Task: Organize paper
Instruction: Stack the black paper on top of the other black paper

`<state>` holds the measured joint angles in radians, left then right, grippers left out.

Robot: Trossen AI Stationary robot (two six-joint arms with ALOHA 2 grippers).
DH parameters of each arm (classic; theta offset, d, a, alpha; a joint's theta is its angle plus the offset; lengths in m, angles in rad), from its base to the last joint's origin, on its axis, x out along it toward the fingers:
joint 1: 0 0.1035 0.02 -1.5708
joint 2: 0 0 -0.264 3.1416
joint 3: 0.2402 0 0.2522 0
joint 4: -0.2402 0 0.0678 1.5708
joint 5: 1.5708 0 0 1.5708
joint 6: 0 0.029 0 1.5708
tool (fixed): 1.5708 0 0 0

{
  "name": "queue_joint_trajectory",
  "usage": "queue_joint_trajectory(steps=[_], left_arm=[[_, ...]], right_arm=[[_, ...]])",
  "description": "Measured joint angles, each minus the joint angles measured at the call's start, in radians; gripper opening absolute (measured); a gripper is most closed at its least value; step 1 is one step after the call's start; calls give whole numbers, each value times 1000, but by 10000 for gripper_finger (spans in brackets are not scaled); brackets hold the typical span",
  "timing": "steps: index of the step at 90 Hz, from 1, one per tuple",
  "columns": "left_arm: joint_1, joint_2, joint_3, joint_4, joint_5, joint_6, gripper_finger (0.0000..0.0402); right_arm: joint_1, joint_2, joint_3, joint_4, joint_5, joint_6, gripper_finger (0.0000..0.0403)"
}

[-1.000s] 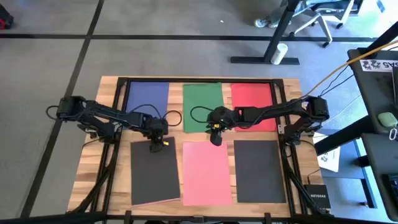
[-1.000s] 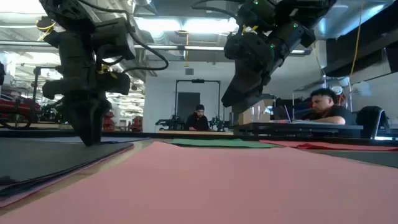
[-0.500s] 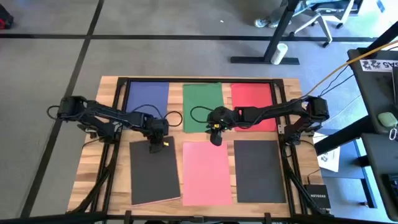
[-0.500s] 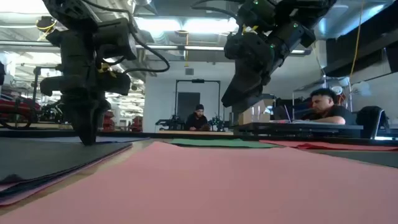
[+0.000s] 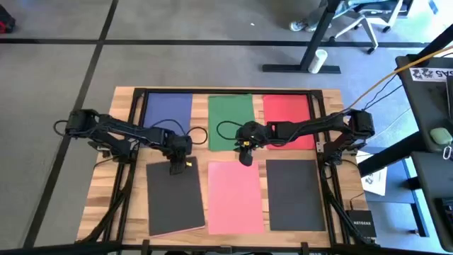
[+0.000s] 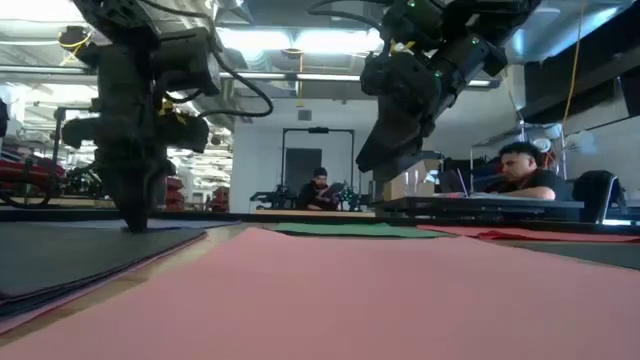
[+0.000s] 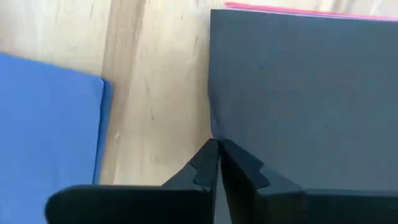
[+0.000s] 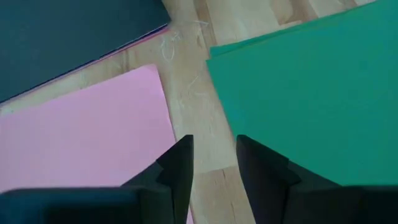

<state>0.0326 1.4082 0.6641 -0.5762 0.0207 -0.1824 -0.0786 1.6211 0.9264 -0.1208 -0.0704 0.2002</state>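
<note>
Wooden slats of the table (image 5: 106,184) carry six sheets in two rows: blue sheet (image 5: 168,110), green sheet (image 5: 231,120) and red sheet (image 5: 287,113) at the far side, and nearer the camera a dark grey sheet (image 5: 175,197), a salmon pink sheet (image 5: 235,197) and a second dark sheet (image 5: 294,195). The left gripper (image 5: 175,168) sits at the far edge of the left dark grey sheet, and its wrist view shows what the overhead cannot: fingers pressed together, tips partway along that sheet's edge, with a pink edge (image 7: 298,9) peeking out from beneath the grey. The right gripper (image 5: 245,159) hangs between the green and salmon sheets, fingers slightly apart and holding nothing. The low view alone shows people seated in the room behind. Compared with a second ago, the left dark sheet has slid slightly away from the salmon one.
</note>
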Motion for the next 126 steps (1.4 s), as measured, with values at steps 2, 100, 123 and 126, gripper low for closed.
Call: queue_joint_trajectory(steps=[2, 100, 123, 126], left_arm=[[0, 0, 8, 0, 0, 2, 1], [36, -1, 59, -16, 8, 83, 117], [33, -1, 36, 44, 9, 85, 152], [33, -1, 31, 51, 9, 85, 152]], right_arm=[[0, 0, 0, 0, 0, 0, 113], [1, 0, 0, 68, -70, 54, 113], [1, 0, 0, 68, -69, 53, 113], [1, 0, 0, 68, -69, 53, 113]])
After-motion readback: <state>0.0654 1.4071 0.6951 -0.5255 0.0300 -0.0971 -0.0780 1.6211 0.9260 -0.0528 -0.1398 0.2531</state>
